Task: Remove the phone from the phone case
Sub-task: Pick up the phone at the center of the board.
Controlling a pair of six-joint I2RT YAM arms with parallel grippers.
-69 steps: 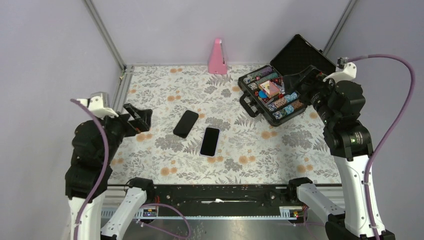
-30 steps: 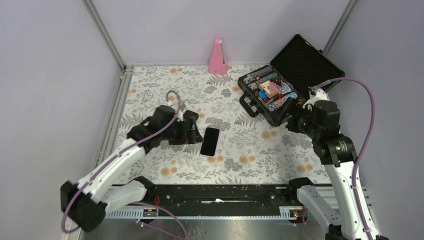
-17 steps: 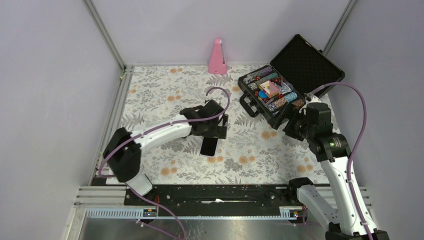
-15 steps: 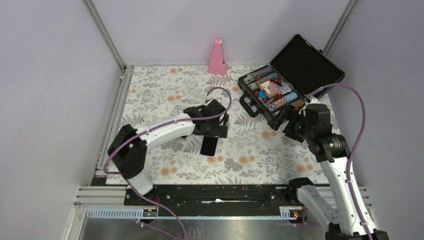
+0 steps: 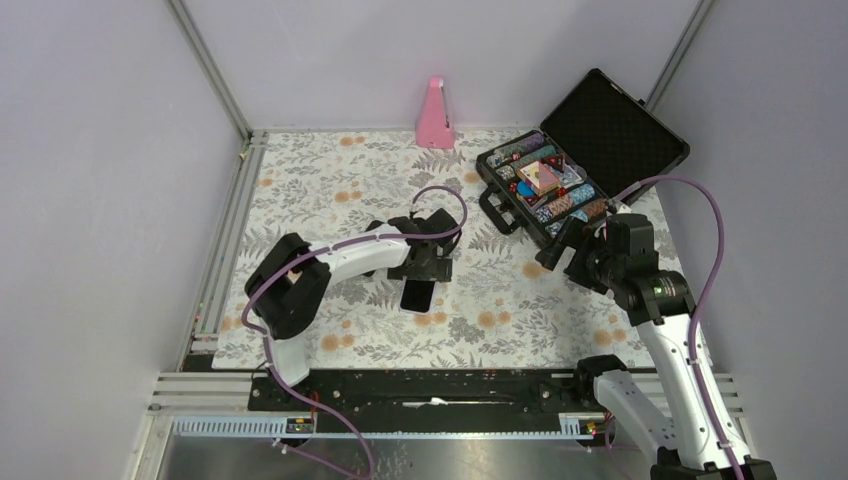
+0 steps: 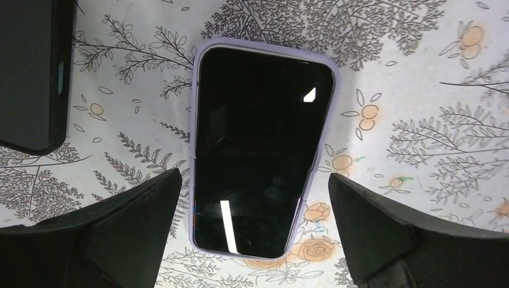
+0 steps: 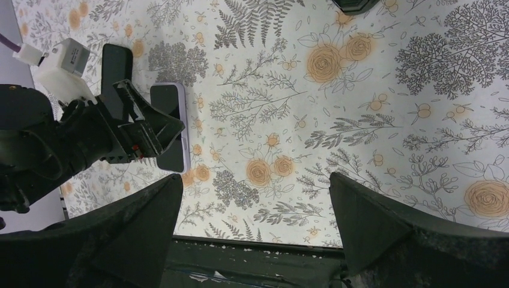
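The phone (image 5: 417, 297) lies screen up in a lilac case on the floral mat. My left gripper (image 5: 426, 262) hovers open just over its far end and hides that part in the top view. In the left wrist view the phone (image 6: 258, 144) lies lengthwise in the gap of my left gripper (image 6: 255, 176), with the lilac case rim (image 6: 194, 120) clear of both fingers. A second black slab (image 6: 30, 72) lies to its left. My right gripper (image 5: 560, 245) is open and empty above the mat to the right. The right wrist view shows my left gripper and the phone (image 7: 176, 155) far off.
An open black case of poker chips (image 5: 545, 190) stands at the back right, its lid (image 5: 610, 125) raised. A pink wedge-shaped object (image 5: 434, 115) stands at the back wall. A metal rail (image 5: 235, 190) runs along the left edge. The table's front edge (image 7: 252, 246) lies in front of my right gripper.
My left arm swung from the far left across the mat and now hangs over the phone. My right arm came down and moved toward the table's front edge, away from the chip case.
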